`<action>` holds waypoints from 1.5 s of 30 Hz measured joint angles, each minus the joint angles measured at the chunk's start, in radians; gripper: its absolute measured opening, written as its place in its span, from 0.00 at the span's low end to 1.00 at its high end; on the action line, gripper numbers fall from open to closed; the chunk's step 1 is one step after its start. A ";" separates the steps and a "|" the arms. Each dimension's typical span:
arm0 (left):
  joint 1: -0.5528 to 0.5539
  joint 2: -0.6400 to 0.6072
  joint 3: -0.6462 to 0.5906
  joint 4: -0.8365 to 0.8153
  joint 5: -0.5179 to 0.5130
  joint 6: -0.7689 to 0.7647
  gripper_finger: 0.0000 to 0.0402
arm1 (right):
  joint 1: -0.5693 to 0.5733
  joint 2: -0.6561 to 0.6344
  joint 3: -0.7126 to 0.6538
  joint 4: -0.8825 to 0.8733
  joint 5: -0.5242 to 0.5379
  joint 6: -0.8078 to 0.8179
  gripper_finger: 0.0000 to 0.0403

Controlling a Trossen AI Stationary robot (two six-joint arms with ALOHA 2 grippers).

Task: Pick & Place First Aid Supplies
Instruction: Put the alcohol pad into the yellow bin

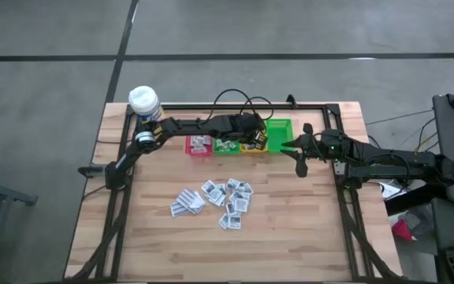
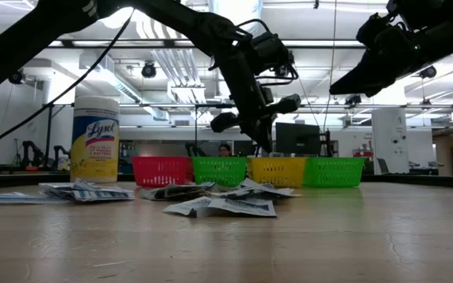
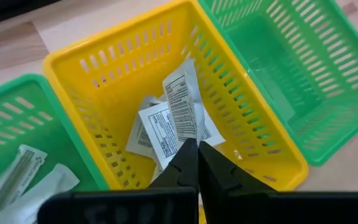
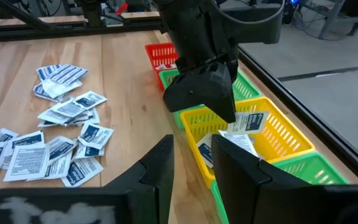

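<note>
The left gripper [image 3: 197, 163] hangs over the yellow bin [image 3: 98, 68] at the far side of the table [image 1: 290, 237], its fingers pressed together on a white sachet [image 3: 180, 107] that stands upright above the other packets lying in that bin. The yellow bin sits in a row of four: a red bin [image 1: 199, 147] at the left end, a green bin [image 1: 227, 147] beside it, then the yellow one, and a second green bin [image 1: 279, 134] at the right end. The right gripper [image 1: 301, 160] waits just right of the row, fingers partly apart and holding nothing. A loose heap of sachets [image 1: 215, 202] lies near the middle of the table, nearer than the bins. A white-capped bottle [image 1: 144, 102] stands at the far left corner.
</note>
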 joint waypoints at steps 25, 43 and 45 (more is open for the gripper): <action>0.005 -0.020 0.018 -0.041 0.085 0.131 0.46 | 0.000 0.000 0.000 0.000 -0.001 0.000 0.25; -0.199 -0.194 0.030 -0.543 0.231 -0.092 0.50 | 0.000 -0.001 0.000 -0.001 -0.001 -0.004 0.27; -0.221 -0.194 0.018 -0.573 0.214 -0.092 0.50 | 0.000 -0.001 0.000 -0.001 -0.001 -0.004 0.28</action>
